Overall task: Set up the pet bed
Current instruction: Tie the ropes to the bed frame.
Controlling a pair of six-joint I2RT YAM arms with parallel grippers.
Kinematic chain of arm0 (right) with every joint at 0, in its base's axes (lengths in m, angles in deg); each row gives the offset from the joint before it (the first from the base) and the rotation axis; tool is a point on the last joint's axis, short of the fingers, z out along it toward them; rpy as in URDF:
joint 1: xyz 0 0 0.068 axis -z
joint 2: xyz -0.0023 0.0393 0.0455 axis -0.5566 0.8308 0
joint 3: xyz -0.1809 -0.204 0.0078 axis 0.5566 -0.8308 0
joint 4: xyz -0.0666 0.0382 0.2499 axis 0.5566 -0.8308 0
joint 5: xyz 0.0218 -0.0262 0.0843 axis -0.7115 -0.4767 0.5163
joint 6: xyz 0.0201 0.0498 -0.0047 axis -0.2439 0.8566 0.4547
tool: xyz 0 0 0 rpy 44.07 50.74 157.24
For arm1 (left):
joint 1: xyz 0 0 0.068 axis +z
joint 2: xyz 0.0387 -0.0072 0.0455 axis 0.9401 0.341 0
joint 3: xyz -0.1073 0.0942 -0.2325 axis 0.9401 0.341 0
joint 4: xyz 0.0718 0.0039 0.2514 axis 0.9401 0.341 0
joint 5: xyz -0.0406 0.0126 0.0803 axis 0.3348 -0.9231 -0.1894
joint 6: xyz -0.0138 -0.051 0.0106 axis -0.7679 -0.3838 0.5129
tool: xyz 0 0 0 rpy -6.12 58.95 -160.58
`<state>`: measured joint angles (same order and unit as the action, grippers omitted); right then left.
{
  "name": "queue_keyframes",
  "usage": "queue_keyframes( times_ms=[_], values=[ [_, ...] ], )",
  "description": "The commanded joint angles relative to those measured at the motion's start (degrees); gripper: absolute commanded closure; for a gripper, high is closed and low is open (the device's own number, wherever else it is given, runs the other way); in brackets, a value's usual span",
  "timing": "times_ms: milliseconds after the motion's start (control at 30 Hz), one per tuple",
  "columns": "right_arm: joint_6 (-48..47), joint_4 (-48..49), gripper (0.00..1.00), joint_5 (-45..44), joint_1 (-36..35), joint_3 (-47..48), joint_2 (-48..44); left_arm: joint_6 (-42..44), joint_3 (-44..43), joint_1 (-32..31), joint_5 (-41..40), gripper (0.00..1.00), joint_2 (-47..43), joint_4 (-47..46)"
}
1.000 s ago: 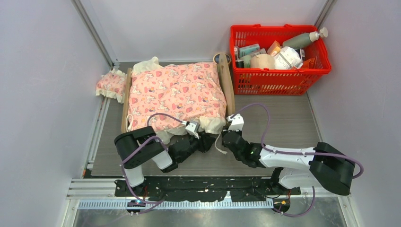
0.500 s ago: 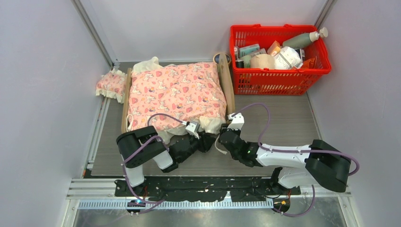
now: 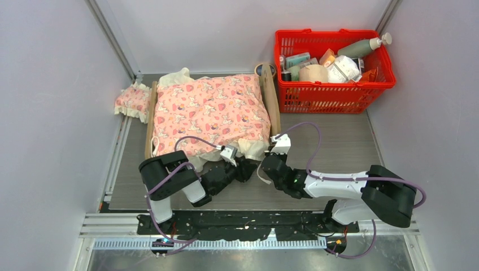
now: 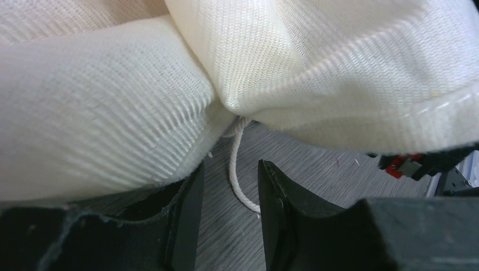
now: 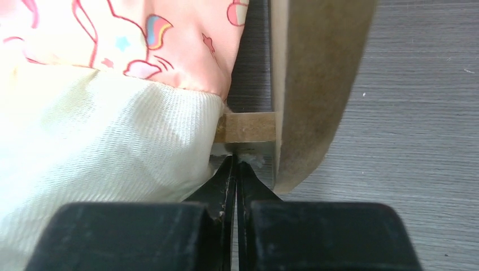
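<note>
1. Top external view: a small light wooden pet bed [image 3: 272,99] sits at the back left of the grey wood-look table [image 3: 339,147]. It is close to the back wall.
2. Plain pale grey walls [image 3: 51,113] stand on three sides of the table.
3. A pink blanket with a cream frill [image 3: 209,113] lies over the pet bed and hides the mattress. Only the wooden sides show.
4. A small pink frilled pillow [image 3: 131,101] lies on the table, just beside the left side of the bed.
5. A red plastic basket [image 3: 327,97] full of bottles and packs stands at the back right, near the bed.
6. Both arms reach low to the near end of the bed.
7. The left gripper [image 3: 244,167] is right under the cream frill [image 4: 141,101]. Its fingers [image 4: 186,214] are apart, and a thin white string [image 4: 236,169] hangs between them.
8. The right gripper [image 3: 266,165] is at the near right corner of the bed. Its fingers [image 5: 223,180] are pressed together, with nothing clear between them. The tips are just below a wooden bar of the frame.
</note>
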<state>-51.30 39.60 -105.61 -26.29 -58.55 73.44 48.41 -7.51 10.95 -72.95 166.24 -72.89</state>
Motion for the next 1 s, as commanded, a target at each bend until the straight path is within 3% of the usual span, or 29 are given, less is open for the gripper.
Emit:
queue_keyframes(
  times_ms=[0,333,567,967],
  values=[
    [-0.86,-0.50,0.95,-0.90,-1.42,-0.48,-5.11,3.40,0.45,0.80,-0.99,0.56,-0.76,-4.24],
    [1.80,-12.62,0.95,3.78,-2.88,-3.80,-16.78,6.96,-2.10,1.36,3.99,0.54,-1.88,-2.46],
    [-3.69,-7.22,0.95,9.57,-2.90,-8.27,-19.94,9.32,-5.29,1.89,7.83,0.52,0.30,-1.80],
    [-4.88,-5.15,0.95,11.28,-2.90,-8.57,-21.08,12.50,-6.60,1.90,-1.04,0.54,4.63,-0.98]
  ],
)
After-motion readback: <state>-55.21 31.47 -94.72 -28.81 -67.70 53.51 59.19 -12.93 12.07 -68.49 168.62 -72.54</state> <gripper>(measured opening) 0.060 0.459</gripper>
